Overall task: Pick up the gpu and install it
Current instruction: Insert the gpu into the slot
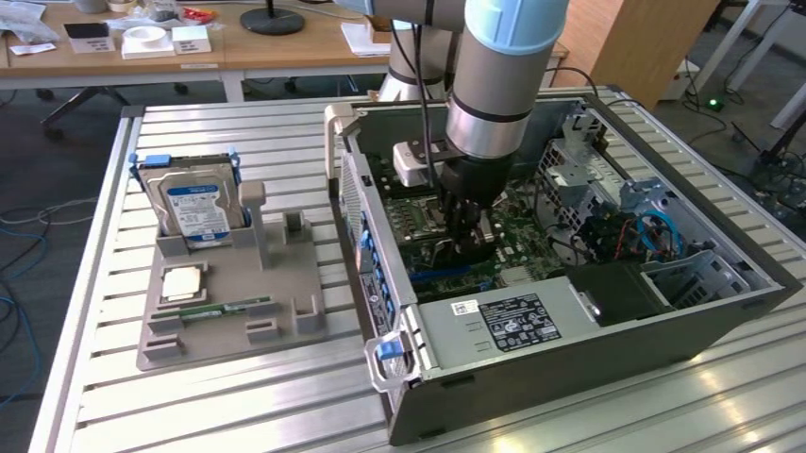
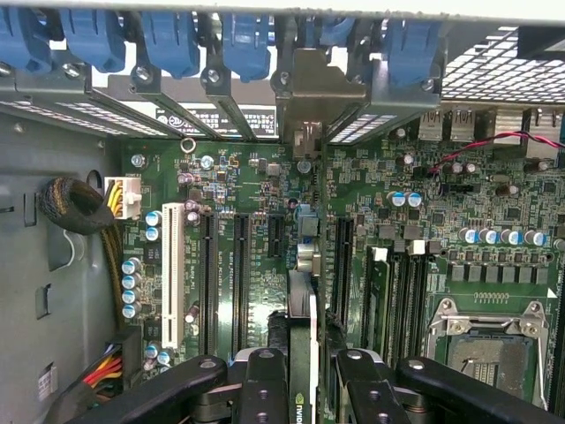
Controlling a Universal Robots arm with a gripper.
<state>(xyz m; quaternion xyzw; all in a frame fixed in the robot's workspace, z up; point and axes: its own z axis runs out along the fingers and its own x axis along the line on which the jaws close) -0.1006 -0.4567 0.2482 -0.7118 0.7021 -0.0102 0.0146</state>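
So the pick-up half looked done to me. The gripper (image 2: 311,389) was down inside the open PC case (image 1: 567,368), and in the wrist view its 2 fingers (image 2: 265,389) were clamped on the gpu (image 2: 300,309), 1 on each face. The card was seen edge-on, standing upright over the motherboard (image 2: 424,194). Definitely closed on the card, not empty.

The gpu ran in line with the long black expansion slots (image 2: 240,274), in the gap between 2 of them. Its pale metal end bracket (image 2: 309,97) sat right up against the rear openings of the case, under the row of blue clips (image 2: 247,40). Alignment looked pretty good, as far as I could judge.

What I couldn't tell was whether the bottom edge was actually pushed home in a slot or just hovering over it. The card itself hid that contact. With the fingers gripping it, I'd call the install unfinished.

In the exterior view the grey parts tray (image 1: 290,283) on the table (image 1: 189,406) held the hard drive (image 1: 195,203), a CPU (image 1: 183,281) and a RAM stick (image 1: 226,309), well apart from the case.
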